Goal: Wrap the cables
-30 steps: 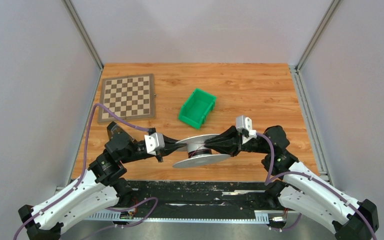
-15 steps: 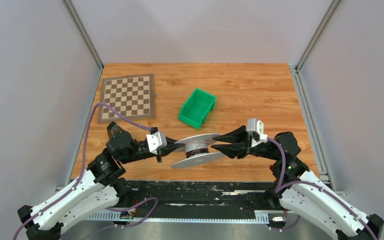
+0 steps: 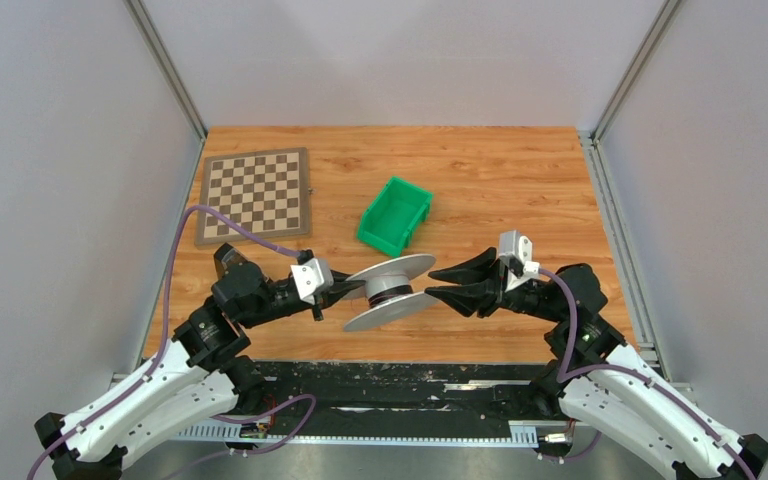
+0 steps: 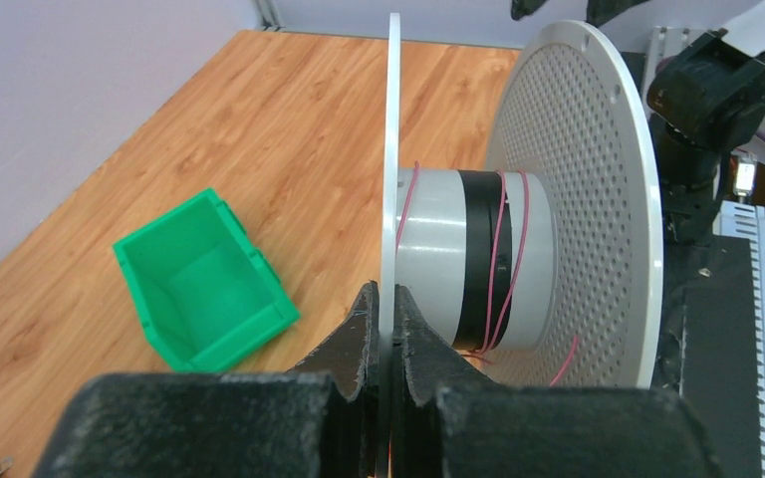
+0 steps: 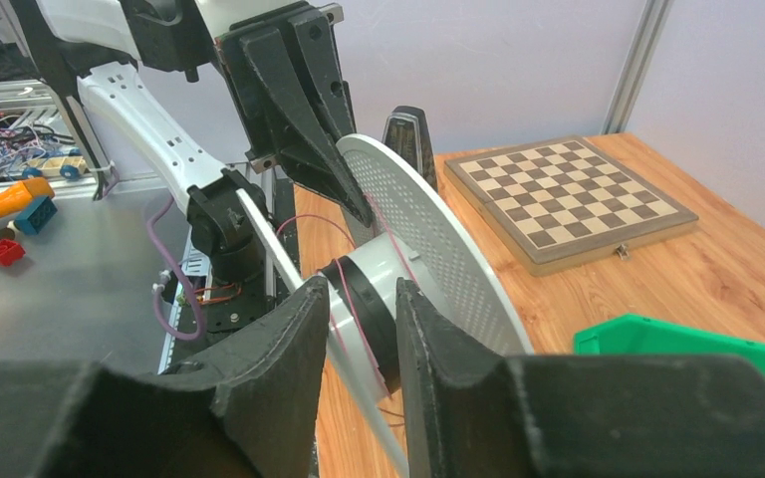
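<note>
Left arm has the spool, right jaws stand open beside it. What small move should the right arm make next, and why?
Probably ease the right gripper in to pinch the loose tail of the cable trailing off the hub. The left gripper is shut on one disc of the spool, only a few turns lie on the hub, and the right gripper touches nothing.

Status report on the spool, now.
Left gripper shut on spool, at disc rim; spool tilted. Right gripper open, just short of hub. Few pink wire turns on hub, tail loose. Green bin behind, apart.
</note>
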